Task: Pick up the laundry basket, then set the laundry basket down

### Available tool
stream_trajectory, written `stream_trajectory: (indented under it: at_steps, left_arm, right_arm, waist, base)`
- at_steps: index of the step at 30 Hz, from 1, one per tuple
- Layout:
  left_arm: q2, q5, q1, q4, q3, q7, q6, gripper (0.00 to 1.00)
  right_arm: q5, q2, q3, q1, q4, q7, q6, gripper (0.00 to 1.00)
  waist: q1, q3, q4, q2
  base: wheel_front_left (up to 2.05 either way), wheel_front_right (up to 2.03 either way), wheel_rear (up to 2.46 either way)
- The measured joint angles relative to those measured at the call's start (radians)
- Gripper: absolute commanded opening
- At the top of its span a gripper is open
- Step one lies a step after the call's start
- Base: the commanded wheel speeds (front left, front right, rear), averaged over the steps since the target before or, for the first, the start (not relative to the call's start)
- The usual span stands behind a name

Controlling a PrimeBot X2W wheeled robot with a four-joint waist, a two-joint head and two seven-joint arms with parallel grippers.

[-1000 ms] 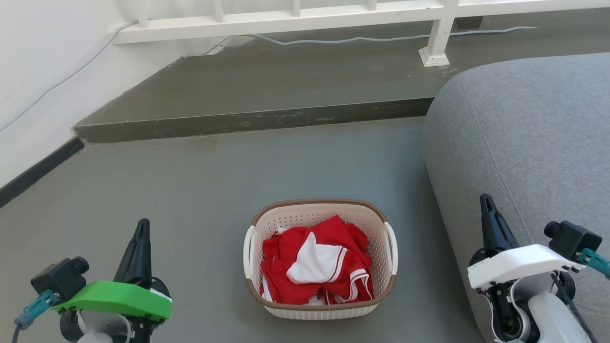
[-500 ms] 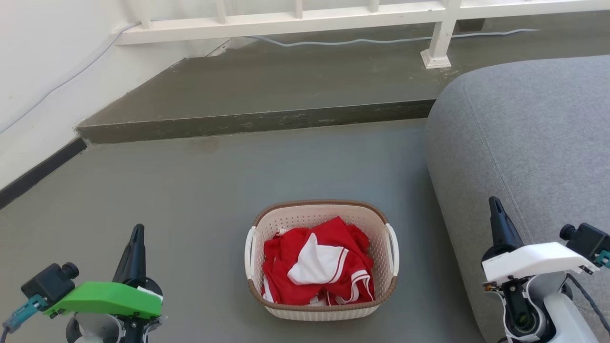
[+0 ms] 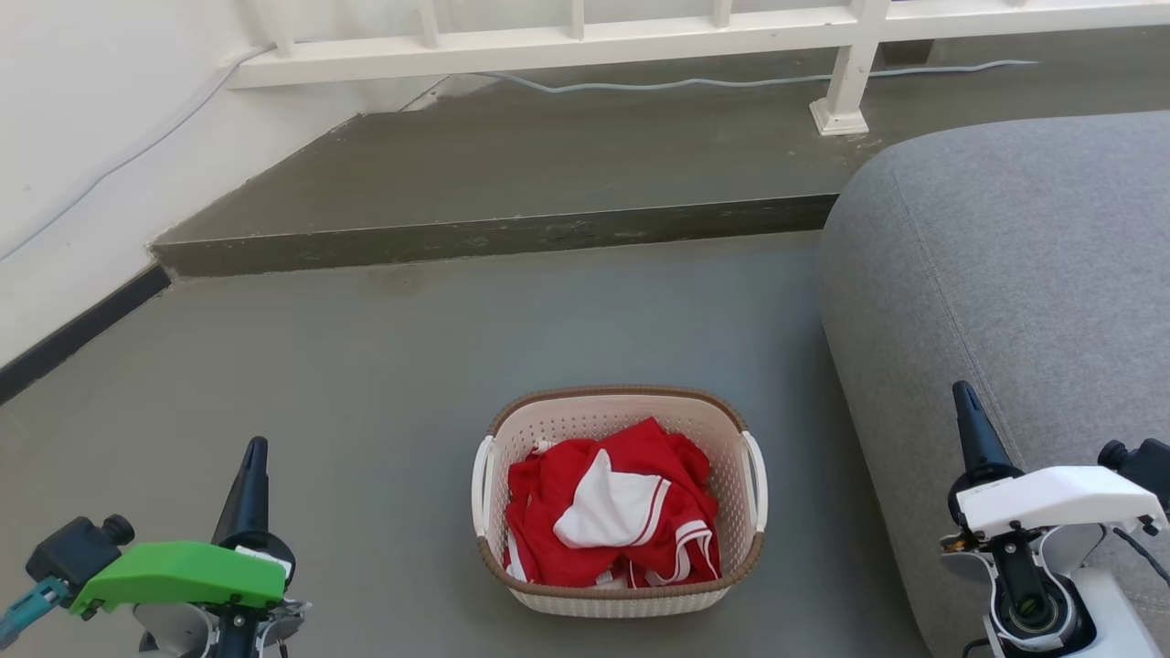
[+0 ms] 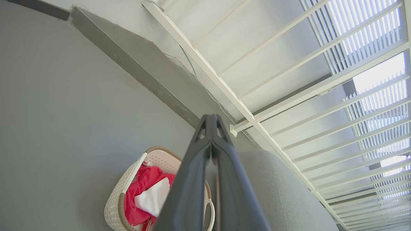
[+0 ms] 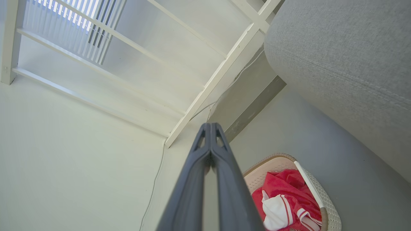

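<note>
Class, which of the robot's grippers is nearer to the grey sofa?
Right. The right gripper shows against the front edge of the sofa in the head view; the left gripper is far off, on the other side of the basket from the sofa.

The laundry basket [image 3: 608, 395] is set on the floor [image 3: 366, 366], centrally in the head view. Clothing [image 3: 612, 512] is contained in it. An upholstered seat [image 3: 1005, 256] is located to the right of the basket, near but apart. A raised step [image 3: 548, 155] is located behind the basket, well apart from it. A railing [image 3: 567, 41] is mounted along the step's far side, with a cable [image 3: 695, 80] laid at its foot. The floor is bounded on the left by a wall [image 3: 82, 137]. The left gripper [image 3: 254, 452] and the right gripper [image 3: 963, 400] are positioned either side of the basket, apart from it.
</note>
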State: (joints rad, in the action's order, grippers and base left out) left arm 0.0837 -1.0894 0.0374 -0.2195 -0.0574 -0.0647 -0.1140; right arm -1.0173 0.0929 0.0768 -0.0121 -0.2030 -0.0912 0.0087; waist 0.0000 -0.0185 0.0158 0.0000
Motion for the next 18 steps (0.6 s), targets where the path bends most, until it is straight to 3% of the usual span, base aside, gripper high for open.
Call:
stream_trajectory:
  at_steps: [18]
  left_arm:
    - [-0.010,-0.195,0.003,-0.025,0.048,0.059,0.000,0.00]
  right_arm:
    - [-0.233,-0.002,-0.054,-0.011,-0.026,0.057,0.036,0.00]
  waist:
    - [0.0000,0.006,-0.006,0.0000]
  base:
    - [0.00,0.00,0.00]
